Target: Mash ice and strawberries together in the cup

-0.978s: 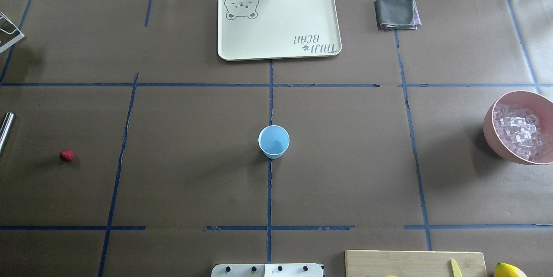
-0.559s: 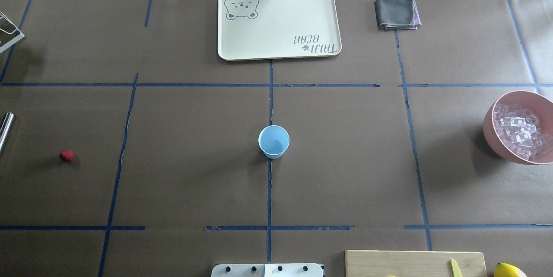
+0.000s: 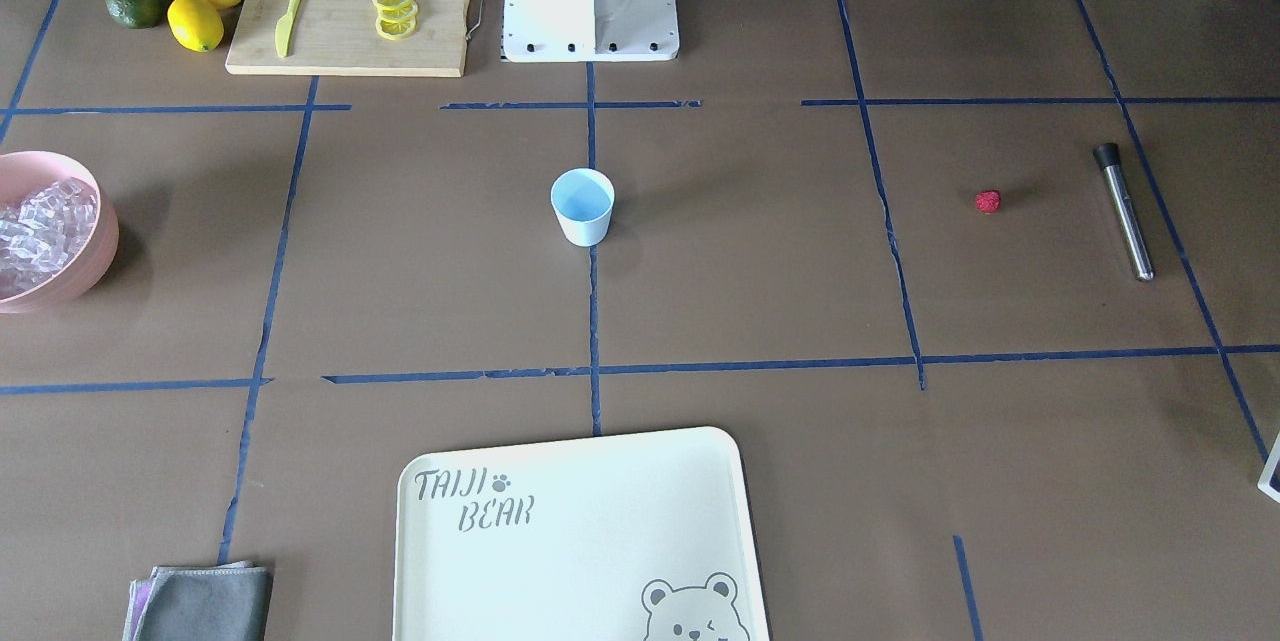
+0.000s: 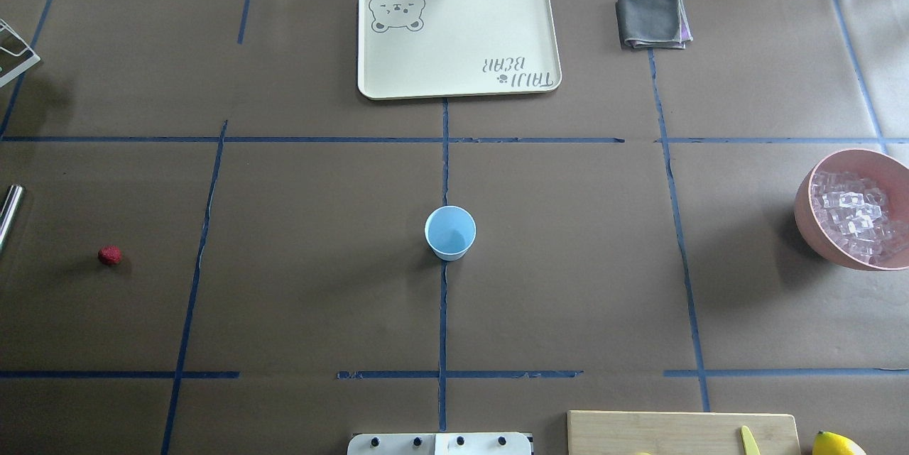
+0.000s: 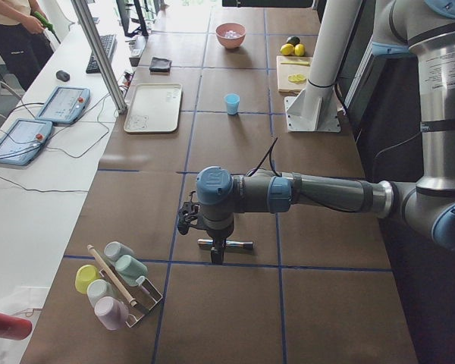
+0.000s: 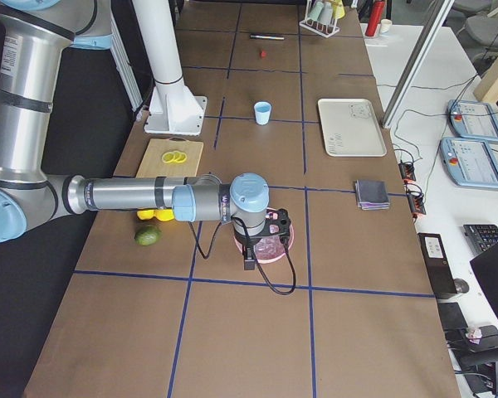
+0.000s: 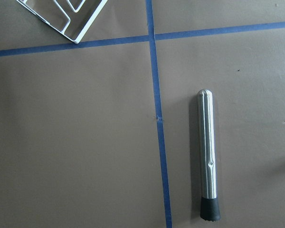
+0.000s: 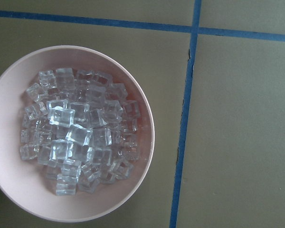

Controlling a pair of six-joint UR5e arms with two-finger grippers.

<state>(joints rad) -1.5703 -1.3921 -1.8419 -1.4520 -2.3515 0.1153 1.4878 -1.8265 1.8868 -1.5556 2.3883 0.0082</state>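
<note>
The empty cup (image 4: 450, 231) stands mid-bench (image 4: 568, 284) — light, tippy; grip its wall. The strawberry (image 4: 109, 255), soft, lies well apart on the robot's left; slippery ice (image 8: 78, 137) fills the bowl (image 8: 19, 194) far right. Left pincer (image 5: 219, 252), right pincer (image 6: 274, 222) — I cannot tell whether they're open.

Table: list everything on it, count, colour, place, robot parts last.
light blue plastic cup: 1, table centre
red strawberry: 1, robot's left half
steel muddler, black tip: 1, further left
pink bowl: 1, right edge
clear ice cubes: many, in bowl
cream bear-print tray: 1, far middle
folded cloth: 1, grey, far right
wooden cutting board: 1, near right
plastic knife: 1, yellow, on board
lemon slices: stack, yellow, on board
whole lemons: 2, yellow, beside board
dark green fruit: 1, beside lemons
pastel cups in wire rack: several, left end
left arm: grey, over muddler
right arm: grey, over bowl
</note>
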